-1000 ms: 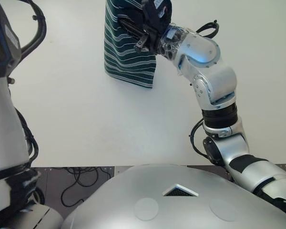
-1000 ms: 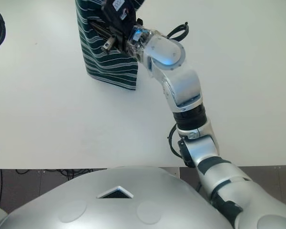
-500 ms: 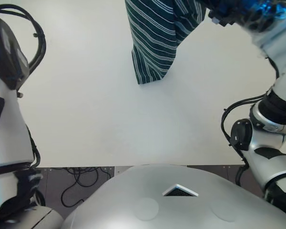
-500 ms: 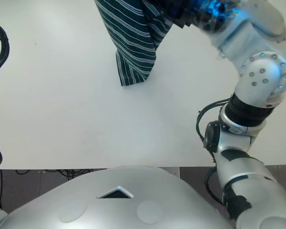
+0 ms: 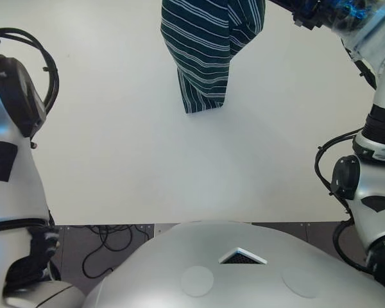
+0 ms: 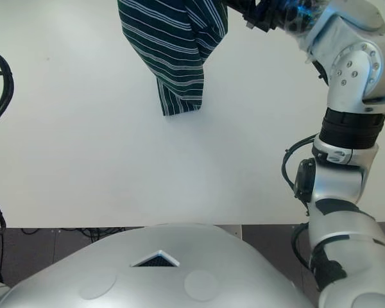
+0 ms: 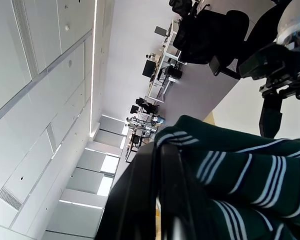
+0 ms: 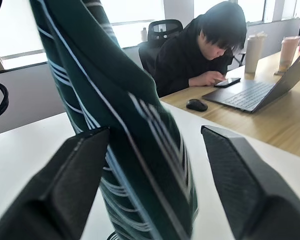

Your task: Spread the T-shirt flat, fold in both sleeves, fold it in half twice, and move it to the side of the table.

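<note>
Striped T-shirt hanging bunched above the table, held from the top

Dark green T-shirt [image 5: 205,51] with thin white stripes hangs in a loose vertical bunch over the far middle of the white table [image 5: 115,167]. It is not spread and not folded. Its narrow lower end reaches the tabletop, and the upper part runs out of the head views at the top.

Right arm is raised at the far right, its wrist just beside the shirt's upper right edge. Right gripper [image 8: 155,134] has its two black fingers [image 8: 240,185] wide apart, with the fabric hanging down between them: one finger is at the cloth's edge, the other has a gap to it, so no clamp.

Left gripper [image 7: 162,150] has its dark fingers drawn close together, with striped cloth pinched and folded over at their tips. The left wrist view also shows the right gripper farther off, on the far side of the same fabric
</note>
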Available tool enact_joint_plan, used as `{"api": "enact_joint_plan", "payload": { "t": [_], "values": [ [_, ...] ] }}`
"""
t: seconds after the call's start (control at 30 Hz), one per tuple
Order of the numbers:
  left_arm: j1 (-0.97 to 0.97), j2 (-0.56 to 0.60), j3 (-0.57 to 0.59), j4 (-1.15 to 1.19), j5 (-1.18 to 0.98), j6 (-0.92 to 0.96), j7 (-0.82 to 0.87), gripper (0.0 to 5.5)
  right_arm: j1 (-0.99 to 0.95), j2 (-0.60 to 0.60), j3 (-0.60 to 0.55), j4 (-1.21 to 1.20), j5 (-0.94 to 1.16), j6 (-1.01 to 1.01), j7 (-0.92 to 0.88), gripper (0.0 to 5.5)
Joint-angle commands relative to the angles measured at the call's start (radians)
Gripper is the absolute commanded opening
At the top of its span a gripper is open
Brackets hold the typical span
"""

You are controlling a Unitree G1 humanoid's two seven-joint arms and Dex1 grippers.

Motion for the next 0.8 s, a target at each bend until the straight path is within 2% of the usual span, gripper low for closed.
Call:
{"api": "enact_joint_plan", "payload": {
  "t": [0.03,0.2,0.37,0.43,0.53,0.8],
  "values": [
    [0.025,0.012,-0.001,-0.032,-0.005,0.017,0.003,0.0,0.003,-0.02,0.018,-0.029,0.029,0.013,0.052,2.5],
    [0.048,0.013,-0.002,-0.057,-0.004,0.03,0.011,0.0,0.008,-0.016,0.029,-0.042,0.044,0.029,0.068,1.57],
    [0.057,0.014,-0.002,-0.073,-0.008,0.039,0.013,0.0,-0.005,-0.01,0.015,-0.029,0.051,0.027,0.054,0.91],
    [0.065,0.015,-0.002,-0.086,-0.011,0.043,0.01,0.0,-0.026,-0.013,-0.01,-0.005,0.064,0.032,0.05,1.13],
    [0.091,0.021,0.002,-0.124,-0.024,0.053,0.001,0.0,-0.057,-0.033,-0.028,0.057,0.066,0.028,0.078,1.78],
    [0.127,0.041,0.006,-0.25,-0.075,0.099,0.0,0.0,-0.083,-0.073,0.08,0.223,0.004,-0.02,0.294,3.01]
  ]
}}
